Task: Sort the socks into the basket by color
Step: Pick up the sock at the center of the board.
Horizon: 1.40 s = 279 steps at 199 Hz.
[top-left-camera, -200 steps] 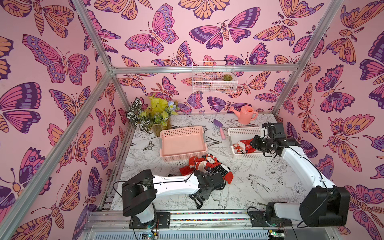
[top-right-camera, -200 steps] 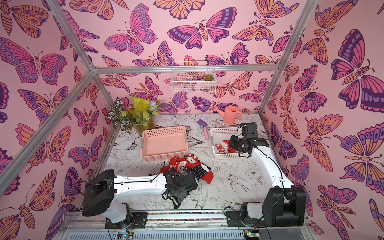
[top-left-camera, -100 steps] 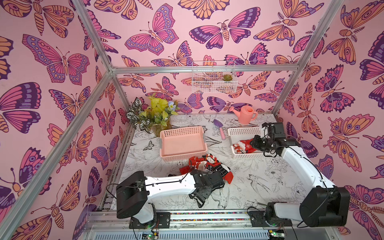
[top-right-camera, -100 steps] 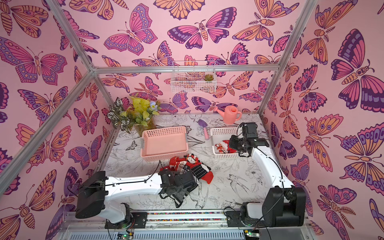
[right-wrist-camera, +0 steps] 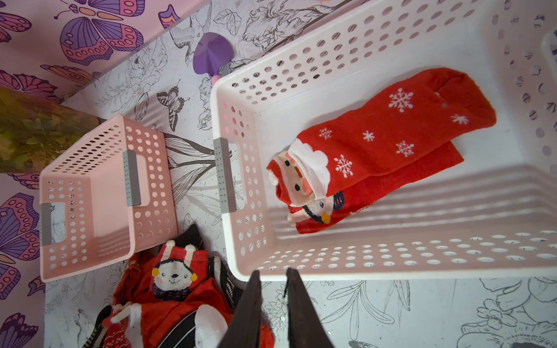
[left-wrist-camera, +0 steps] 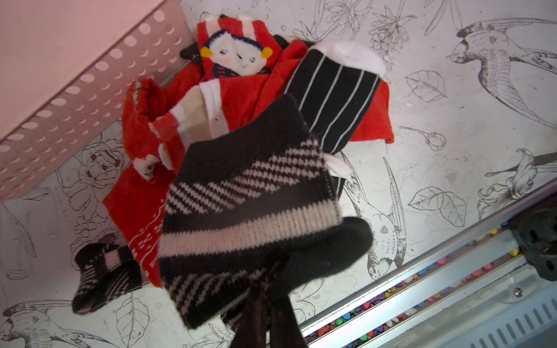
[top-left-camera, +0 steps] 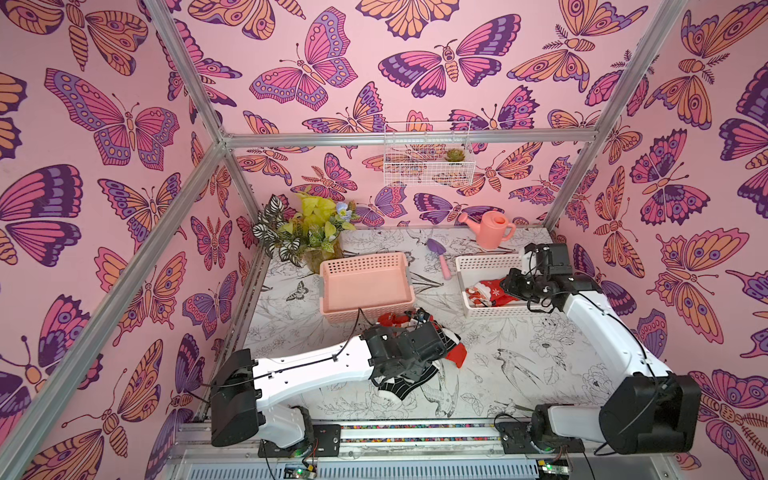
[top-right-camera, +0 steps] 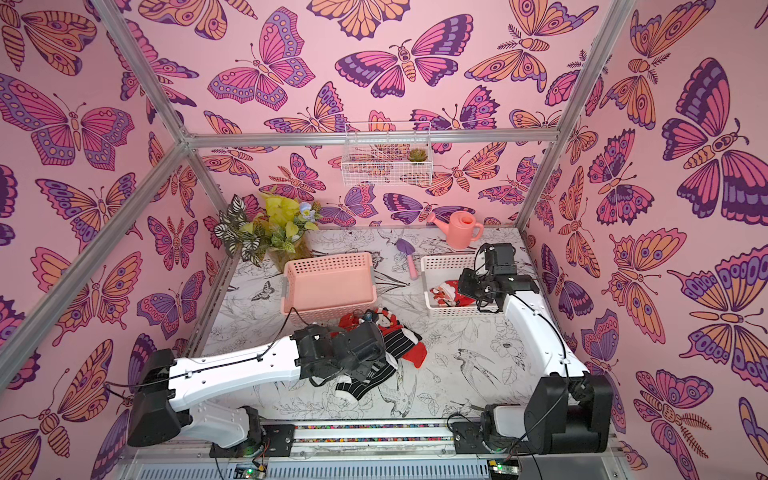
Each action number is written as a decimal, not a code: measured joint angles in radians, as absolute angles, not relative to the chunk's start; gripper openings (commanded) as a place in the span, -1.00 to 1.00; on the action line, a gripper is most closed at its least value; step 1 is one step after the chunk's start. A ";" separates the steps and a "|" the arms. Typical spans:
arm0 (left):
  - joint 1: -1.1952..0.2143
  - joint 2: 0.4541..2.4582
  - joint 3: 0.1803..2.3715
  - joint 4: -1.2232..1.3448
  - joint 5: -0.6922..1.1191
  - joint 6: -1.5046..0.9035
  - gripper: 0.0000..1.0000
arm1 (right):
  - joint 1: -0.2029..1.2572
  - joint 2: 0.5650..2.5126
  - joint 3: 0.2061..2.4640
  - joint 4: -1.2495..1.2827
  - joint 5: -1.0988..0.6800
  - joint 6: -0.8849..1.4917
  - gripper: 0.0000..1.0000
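Left gripper (left-wrist-camera: pixel 266 298) clamped on a knitted black-and-white sock (left-wrist-camera: pixel 241 211), which hangs at your pile's near edge.
Behind it the other socks (left-wrist-camera: pixel 241 102) lie heaped, soft red and striped knit, on the bird-and-flower printed table (top-left-camera: pixel 540 353) against the perforated pink basket (top-left-camera: pixel 361 264). Farther back, your right gripper (right-wrist-camera: pixel 272 289), narrowly parted and empty, hangs over the white basket (right-wrist-camera: pixel 331 48) that holds two red snowflake socks (right-wrist-camera: pixel 391 129). Beyond stand the butterfly-papered walls (top-left-camera: pixel 332 62).

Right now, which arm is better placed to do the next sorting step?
Left. The left gripper is shut on a black-and-white sock beside the empty pink basket, so it can probably drop it there. The right gripper hovers empty by the white basket with red socks.
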State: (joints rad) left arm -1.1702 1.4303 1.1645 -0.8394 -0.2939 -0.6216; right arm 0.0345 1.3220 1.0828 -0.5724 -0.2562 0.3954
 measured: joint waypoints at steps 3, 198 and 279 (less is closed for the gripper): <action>-1.163 1.430 1.167 -0.841 -0.295 -0.618 -1.00 | 0.035 1.322 1.083 -0.572 -0.256 0.395 -0.62; -0.757 1.541 1.487 -0.829 -0.239 -0.322 -1.00 | 0.035 1.322 1.083 -0.571 -0.282 0.395 -0.61; -0.615 1.643 1.587 -0.777 -0.147 -0.293 -1.00 | 0.035 1.322 1.083 -0.557 -0.299 0.396 -0.60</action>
